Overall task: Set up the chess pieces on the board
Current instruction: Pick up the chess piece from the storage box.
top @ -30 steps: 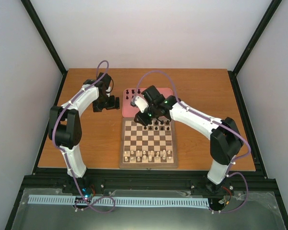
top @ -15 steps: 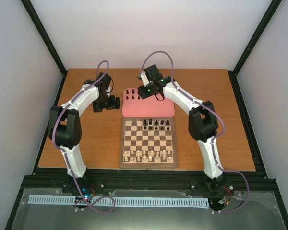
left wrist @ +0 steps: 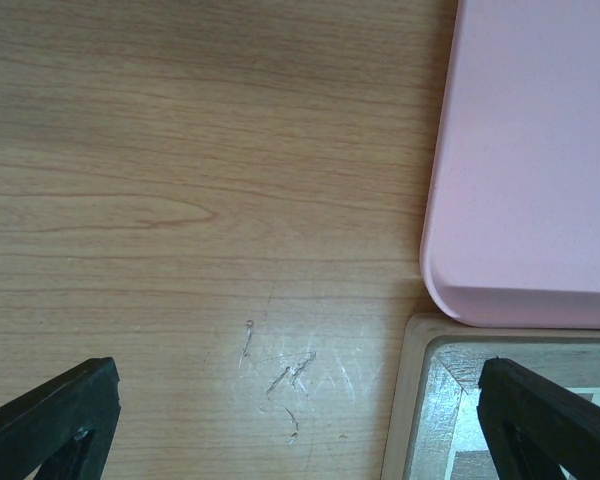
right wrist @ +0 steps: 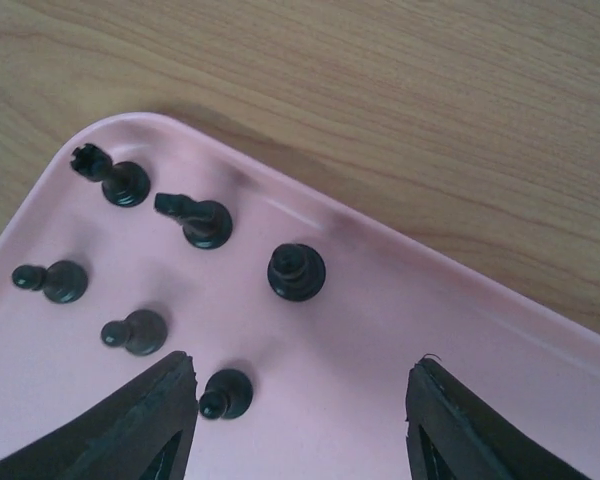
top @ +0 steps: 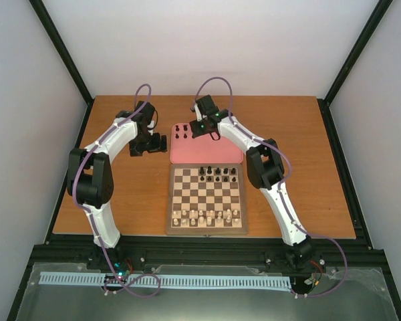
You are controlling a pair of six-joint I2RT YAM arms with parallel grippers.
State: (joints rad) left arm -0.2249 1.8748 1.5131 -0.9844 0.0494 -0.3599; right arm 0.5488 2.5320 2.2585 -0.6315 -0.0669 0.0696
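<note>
Board (top: 207, 194) lies near centre, with the pink tray (top: 214, 152) touching its far edge. The right gripper (right wrist: 300, 400), jaws spread and empty, hovers over the tray's far-left corner. The left gripper (left wrist: 300, 400), spread wide, waits farther left. Six standing black pieces (right wrist: 296, 270) lie just left of the right gripper.

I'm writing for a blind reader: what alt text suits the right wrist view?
Six small black chess pieces stand in the corner of a pink tray on a wooden table; the open right tool frames the bottom edge, holding nothing.
</note>
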